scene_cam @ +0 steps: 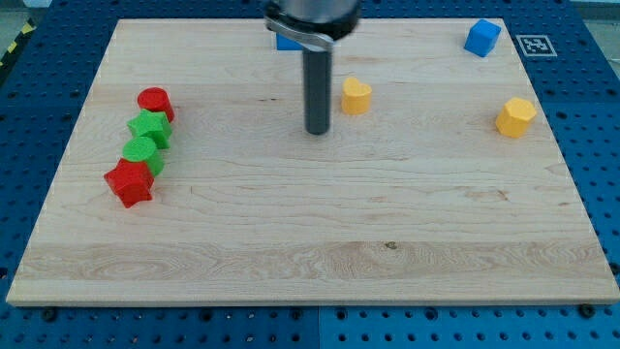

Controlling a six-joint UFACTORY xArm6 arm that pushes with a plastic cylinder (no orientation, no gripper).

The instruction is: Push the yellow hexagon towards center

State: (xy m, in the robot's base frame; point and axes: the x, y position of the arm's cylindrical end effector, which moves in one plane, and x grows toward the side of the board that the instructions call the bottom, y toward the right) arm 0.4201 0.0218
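Note:
The yellow hexagon (515,116) sits near the view's right edge of the wooden board (310,242), in the upper part. A yellow heart-shaped block (356,96) lies near the top middle. My tip (317,131) rests on the board just left of and slightly below the yellow heart, not touching it, and far to the left of the yellow hexagon. The rod rises from the tip to the view's top.
A blue cube (481,37) is at the top right. Another blue block (287,41) is partly hidden behind the rod's mount. On the left, in a slanted row: red cylinder (155,102), green star (150,128), green cylinder (141,153), red star (130,182).

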